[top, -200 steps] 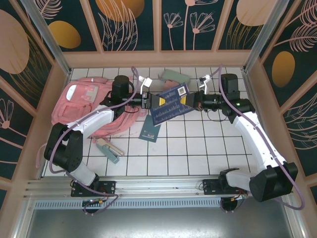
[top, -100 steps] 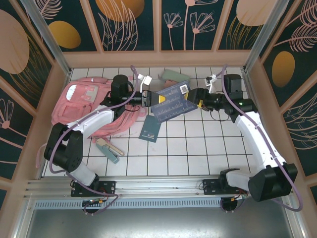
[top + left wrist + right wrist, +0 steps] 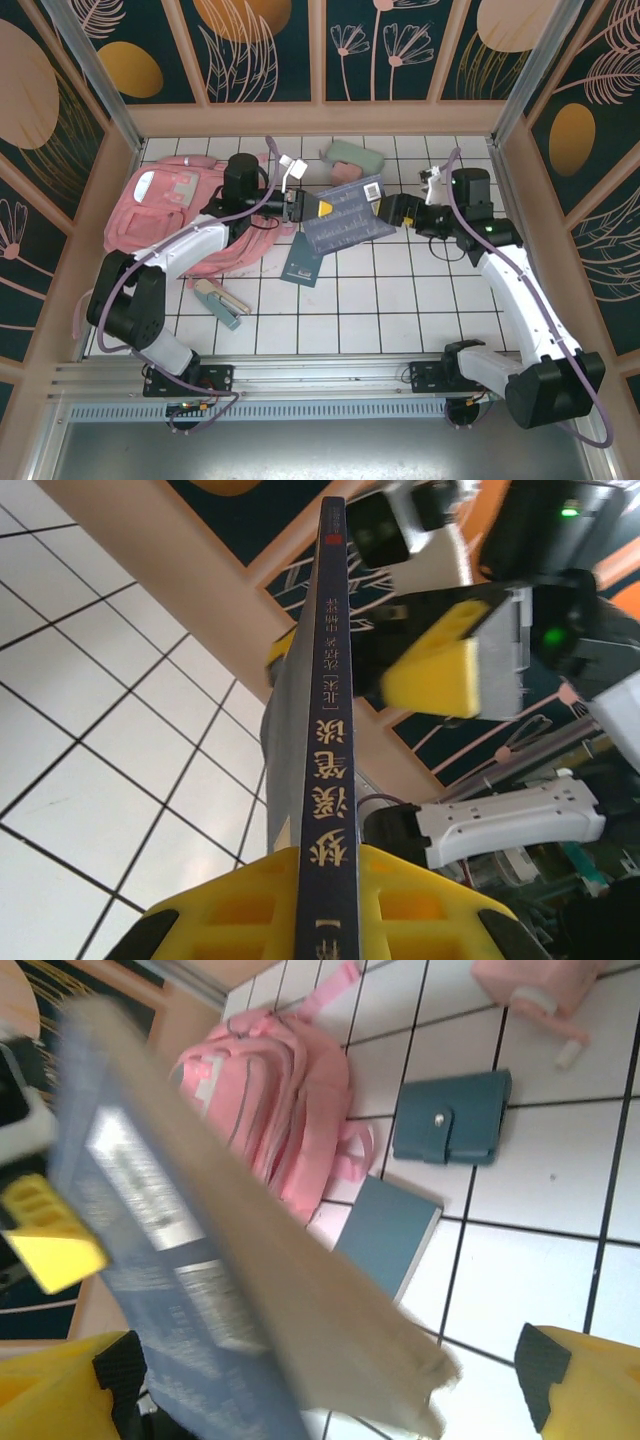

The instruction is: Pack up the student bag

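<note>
The student bag [image 3: 165, 205] is a big pink backpack lying at the table's back left; it shows too in the right wrist view [image 3: 270, 1100]. A dark blue book [image 3: 345, 218] hangs in the air mid-table. My left gripper [image 3: 305, 207] is shut on its spine end; gold characters run up the spine [image 3: 335, 740] between the yellow fingers [image 3: 240, 905]. My right gripper [image 3: 392, 211] stands open at the book's other end. Its yellow pads [image 3: 440, 665] straddle the book, and the blurred page edge [image 3: 330, 1290] lies between wide-apart fingers [image 3: 585, 1380].
A small teal notebook [image 3: 303, 265] lies below the book, next to the bag's strap. A teal snap wallet [image 3: 455, 1120] and a pink item [image 3: 205, 290] lie farther back, toward the middle. A mint-green pencil case [image 3: 355, 155] rests at the back. Wooden walls enclose the table.
My right gripper, shut on the book a second ago, has opened and drawn back a little to the right. The book has settled slightly lower, held by the left gripper alone.
</note>
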`<state>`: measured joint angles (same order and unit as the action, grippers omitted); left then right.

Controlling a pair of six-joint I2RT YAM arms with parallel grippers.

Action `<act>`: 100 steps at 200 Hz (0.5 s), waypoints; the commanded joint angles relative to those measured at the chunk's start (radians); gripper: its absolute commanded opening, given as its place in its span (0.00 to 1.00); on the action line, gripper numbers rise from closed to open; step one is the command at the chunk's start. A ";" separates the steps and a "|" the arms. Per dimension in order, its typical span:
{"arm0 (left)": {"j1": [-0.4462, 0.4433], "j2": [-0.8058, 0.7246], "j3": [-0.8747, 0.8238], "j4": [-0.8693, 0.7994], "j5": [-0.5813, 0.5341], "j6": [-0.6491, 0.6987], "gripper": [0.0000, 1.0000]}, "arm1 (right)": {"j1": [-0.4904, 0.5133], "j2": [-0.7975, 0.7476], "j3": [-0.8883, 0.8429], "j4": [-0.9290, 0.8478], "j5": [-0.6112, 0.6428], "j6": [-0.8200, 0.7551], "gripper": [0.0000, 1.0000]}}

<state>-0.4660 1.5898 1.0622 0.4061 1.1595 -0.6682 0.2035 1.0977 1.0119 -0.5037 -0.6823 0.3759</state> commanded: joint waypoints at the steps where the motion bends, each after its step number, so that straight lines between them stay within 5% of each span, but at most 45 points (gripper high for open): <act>1: -0.017 -0.057 -0.011 0.093 0.088 -0.023 0.00 | 0.008 -0.008 -0.011 0.089 -0.110 0.006 0.98; 53: -0.068 -0.093 -0.013 -0.026 0.129 0.043 0.00 | 0.037 -0.029 -0.105 0.249 -0.293 0.081 0.87; 100: -0.067 -0.084 0.035 -0.196 0.108 0.171 0.00 | 0.080 -0.080 -0.121 0.290 -0.392 0.138 0.55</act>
<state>-0.5247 1.5307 1.0473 0.2977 1.2308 -0.6029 0.2642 1.0687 0.8978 -0.2924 -0.9771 0.4789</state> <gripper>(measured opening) 0.135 0.631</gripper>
